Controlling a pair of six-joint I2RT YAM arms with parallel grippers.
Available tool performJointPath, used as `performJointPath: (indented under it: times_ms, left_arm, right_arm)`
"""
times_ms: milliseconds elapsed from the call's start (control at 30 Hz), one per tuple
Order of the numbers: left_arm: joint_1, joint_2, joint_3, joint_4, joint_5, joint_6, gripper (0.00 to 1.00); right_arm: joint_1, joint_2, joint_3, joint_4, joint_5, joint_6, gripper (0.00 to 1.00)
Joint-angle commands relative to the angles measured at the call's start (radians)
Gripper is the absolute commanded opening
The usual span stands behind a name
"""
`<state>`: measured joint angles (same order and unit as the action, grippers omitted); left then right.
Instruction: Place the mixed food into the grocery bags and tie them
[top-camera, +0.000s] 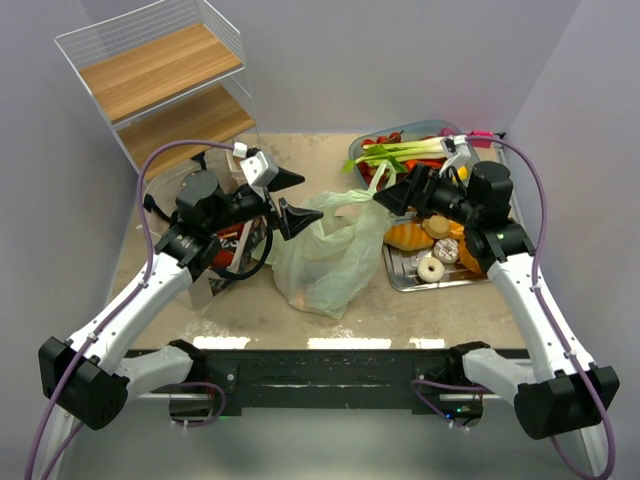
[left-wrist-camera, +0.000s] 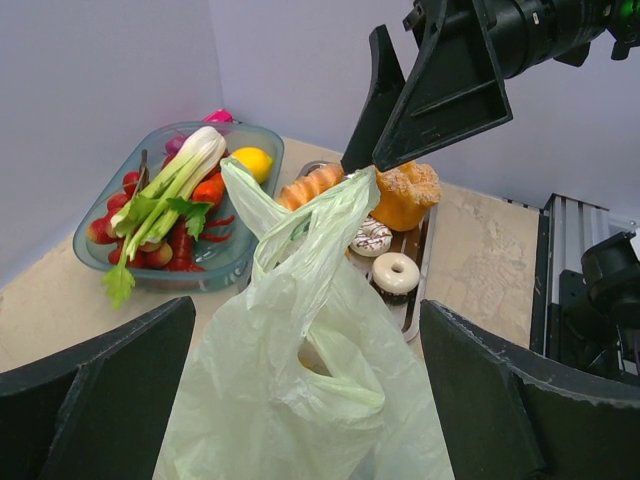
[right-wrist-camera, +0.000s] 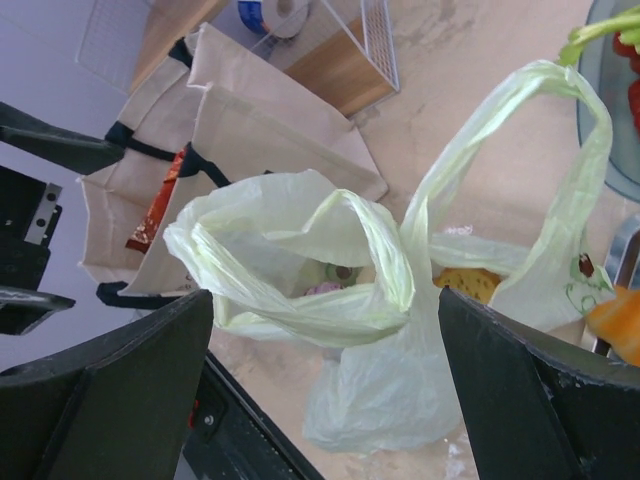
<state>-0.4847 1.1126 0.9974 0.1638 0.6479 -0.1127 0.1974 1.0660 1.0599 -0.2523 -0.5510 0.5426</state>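
The green bag (top-camera: 320, 262) sits mid-counter, handles (right-wrist-camera: 592, 130) up. The left gripper (left-wrist-camera: 307, 302) and right gripper (right-wrist-camera: 325, 292) both gape wide, empty. Each should pinch one handle near its base before crossing them, keeping tension even.

The scene is lit brightly and evenly from above — only soft shadows are cast on the table (top-camera: 250, 315). White glare is seen along its near edge. In the wrist views the near fingers (left-wrist-camera: 90, 400) are rendered slightly blurred.
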Motion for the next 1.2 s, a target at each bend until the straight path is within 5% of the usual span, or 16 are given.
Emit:
performJointPath:
  times_ms: [0, 700, 1167]
  left_arm:
    - [0.006, 0.000, 0.026, 0.045, 0.025, -0.008, 1.00]
    - [0.006, 0.000, 0.032, 0.045, 0.039, -0.007, 1.00]
    - [0.006, -0.010, 0.030, 0.034, 0.048, 0.005, 1.00]
  right_arm:
    - [-0.007, -0.008, -0.012, 0.119, -0.087, -0.017, 0.97]
    - [-0.009, 0.032, -0.018, 0.067, -0.066, -0.087, 0.98]
    - [-0.009, 0.081, 0.020, 0.090, -0.076, -0.108, 0.58]
